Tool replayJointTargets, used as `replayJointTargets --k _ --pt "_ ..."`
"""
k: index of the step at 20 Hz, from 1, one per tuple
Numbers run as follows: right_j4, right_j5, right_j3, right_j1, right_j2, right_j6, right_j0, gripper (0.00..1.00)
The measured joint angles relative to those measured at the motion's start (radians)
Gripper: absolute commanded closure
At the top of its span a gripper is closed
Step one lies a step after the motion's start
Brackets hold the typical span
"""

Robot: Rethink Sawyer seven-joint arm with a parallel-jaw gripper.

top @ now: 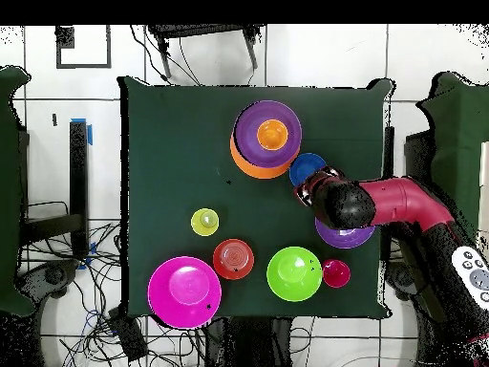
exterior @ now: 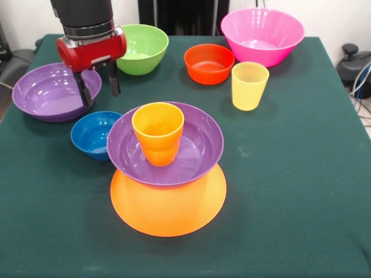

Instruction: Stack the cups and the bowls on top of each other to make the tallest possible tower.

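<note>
front view: the gripper [exterior: 98, 83] hangs empty, fingers spread, above the edge of the blue bowl, beside the tower [exterior: 167, 168].

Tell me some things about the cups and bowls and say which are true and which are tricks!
1. The orange cup stands in a purple bowl. True.
2. That purple bowl sits on the pink bowl. False: it sits on an upside-down yellow-orange bowl; the pink bowl stands alone at the far side.
3. The gripper holds the blue bowl. False: it is open and empty, above the edge of the blue bowl.
4. The yellow cup stands alone on the table. True.
5. The green bowl is on the tower. False: it sits on the table.
</note>
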Motion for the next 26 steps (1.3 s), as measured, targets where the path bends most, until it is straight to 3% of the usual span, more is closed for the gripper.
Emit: replayJointTargets --k 20,26 --pt "-0.005 -0.193 0.042 0.108 -0.046 0.000 -0.008 0.00" --pt "-0.067 -0.257 0.042 0.118 -0.111 0.000 0.034 0.00"
